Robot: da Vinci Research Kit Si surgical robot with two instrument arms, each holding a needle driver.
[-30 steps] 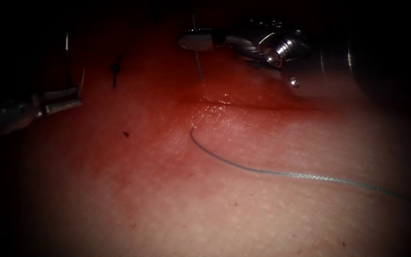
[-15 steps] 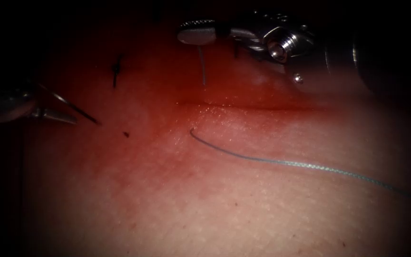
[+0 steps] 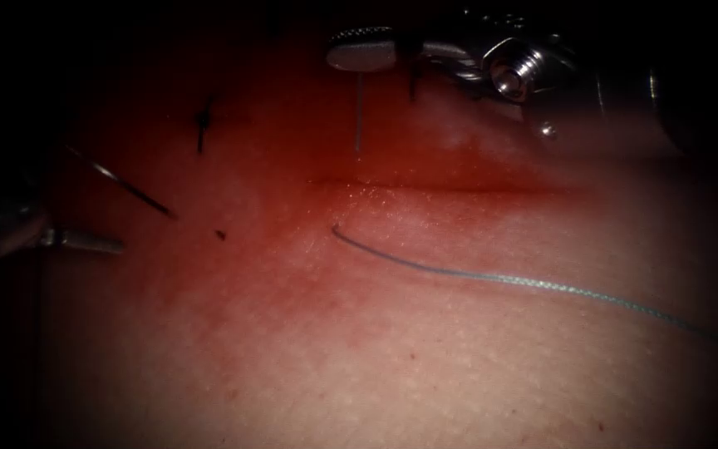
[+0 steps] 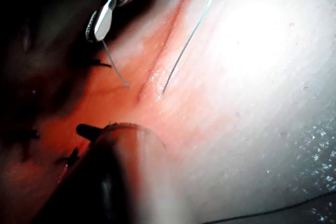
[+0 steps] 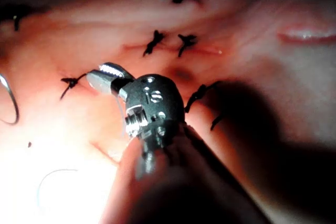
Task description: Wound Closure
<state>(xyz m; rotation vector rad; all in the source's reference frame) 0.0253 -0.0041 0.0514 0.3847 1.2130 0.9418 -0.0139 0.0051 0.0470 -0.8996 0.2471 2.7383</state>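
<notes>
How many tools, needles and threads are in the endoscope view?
Tools: 2 (left tool, hold unclear; right tool, holding the thread)
Needle: 1 (needle, left of the cut)
Thread: 1
Total: 4

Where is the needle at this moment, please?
In the endoscope view the needle lies on the tissue at the far left, well left of the cut, above the left tool and free of it, near a dark stitch.

Thread [image 3: 542, 287] leaves frame (right edge); needle unclear.
</notes>
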